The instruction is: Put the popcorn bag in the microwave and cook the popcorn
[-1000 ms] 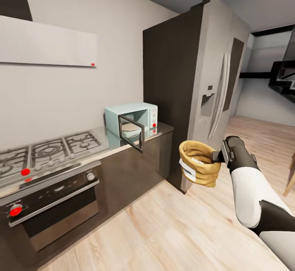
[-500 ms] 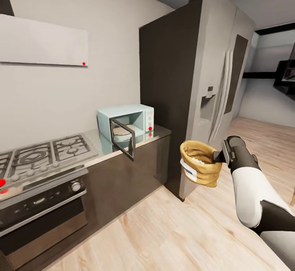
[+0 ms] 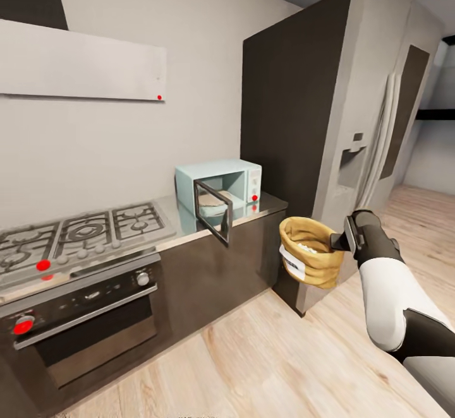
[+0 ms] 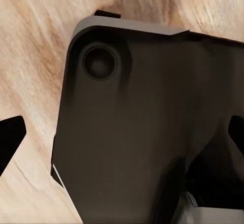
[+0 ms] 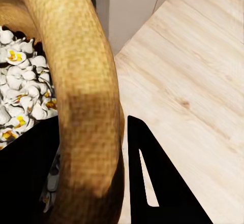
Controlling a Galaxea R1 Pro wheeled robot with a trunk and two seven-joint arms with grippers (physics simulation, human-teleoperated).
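Shifting rightward across the head view, the kitchen now sits differently in frame: the microwave (image 3: pixel 219 191), which half a second ago stood left of centre, is at mid-frame, and the hob (image 3: pixel 76 235) and oven (image 3: pixel 88 317) show more fully at the lower left. That is the camera turning with the robot, not the furniture moving. The popcorn bag (image 3: pixel 309 250) and the right gripper (image 3: pixel 341 241) keep almost the same spot at the right of the frame, so the bag is being carried along with the body.

The right gripper is clenched on the bag's rolled rim; in the right wrist view one dark finger (image 5: pixel 152 178) lies outside the mustard wall and white, yellow-flecked popcorn (image 5: pixel 23 99) fills the inside. The bag hangs in the air over the wooden floor (image 3: pixel 265 355), just right of the countertop (image 3: pixel 259 206) end, and below the microwave, whose door stands open toward the room.

I judge the bag is nearing the open cavity, still to be lifted and inserted. The left gripper's fingers cannot be judged from its wrist view, where a dark robot part (image 4: pixel 147 127) sits over the floor.
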